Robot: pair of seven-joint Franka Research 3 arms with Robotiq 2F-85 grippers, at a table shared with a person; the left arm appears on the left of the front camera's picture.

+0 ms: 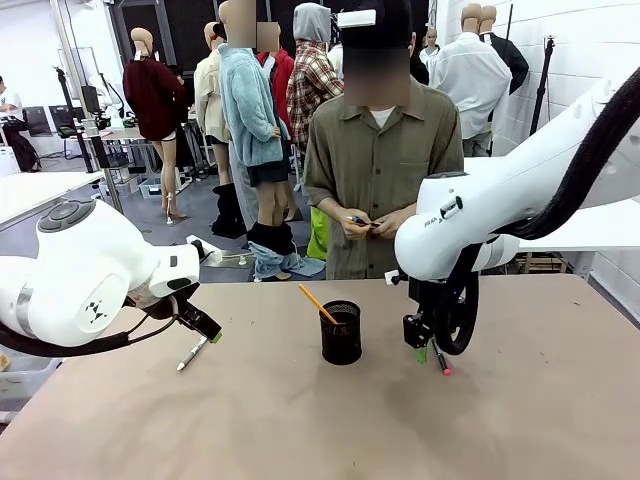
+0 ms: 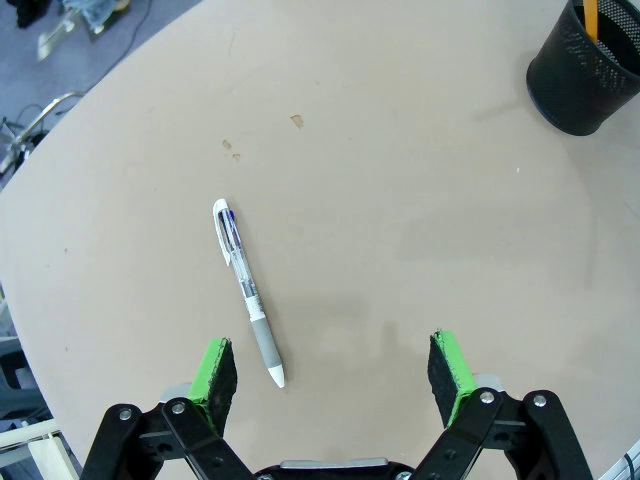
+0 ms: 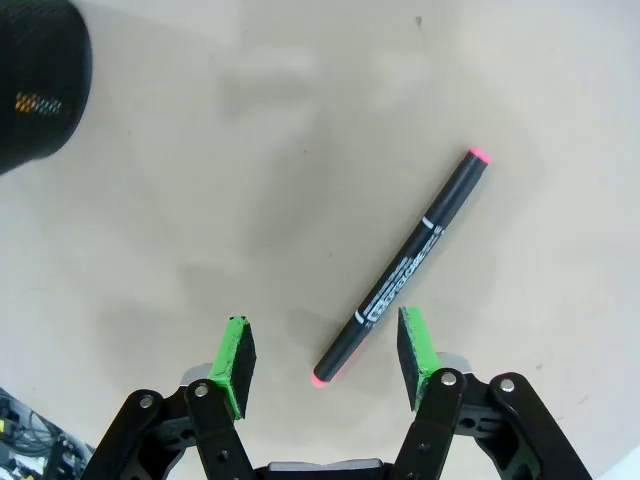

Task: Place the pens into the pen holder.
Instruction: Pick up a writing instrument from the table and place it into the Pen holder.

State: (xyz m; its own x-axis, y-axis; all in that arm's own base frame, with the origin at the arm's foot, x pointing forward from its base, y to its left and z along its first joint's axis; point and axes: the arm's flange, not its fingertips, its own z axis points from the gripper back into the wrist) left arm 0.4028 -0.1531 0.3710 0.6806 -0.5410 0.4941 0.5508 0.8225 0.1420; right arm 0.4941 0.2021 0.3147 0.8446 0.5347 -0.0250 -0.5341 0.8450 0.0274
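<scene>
While two pens (image 2: 247,290) lie loose, wide left hand (image 2: 330,352) and part-open right hand (image 3: 322,324) hover above them for grasping

Bright, even indoor light; close things are sharp.
Soft, pale shadows lie on the tan table (image 1: 300,420) beside the pen holder (image 1: 341,333), and in the right wrist view broad grey ones spread near the black pen (image 3: 405,268). The left wrist view bends the table's edge into a curve.
</scene>
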